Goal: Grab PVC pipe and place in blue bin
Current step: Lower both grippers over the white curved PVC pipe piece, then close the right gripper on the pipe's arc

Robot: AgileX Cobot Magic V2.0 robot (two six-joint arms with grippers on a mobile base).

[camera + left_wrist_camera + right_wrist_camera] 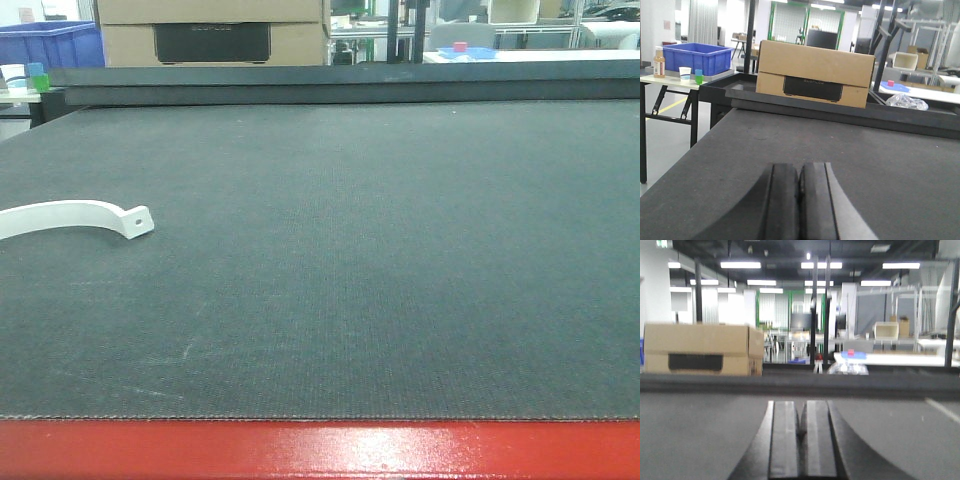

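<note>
A white curved strip with a holed tab at its end lies on the dark mat at the far left of the front view, partly cut off by the frame. The blue bin stands on a side table beyond the mat's back left corner, also visible as the blue bin in the left wrist view. My left gripper is shut with nothing in it, low over the mat. My right gripper is likewise shut and empty. Neither gripper shows in the front view, and a straight pale pipe shows at the right edge of the right wrist view.
A cardboard box sits behind the mat's raised black back rim. The side table holds a bottle and small cups beside the bin. A red edge runs along the mat's front.
</note>
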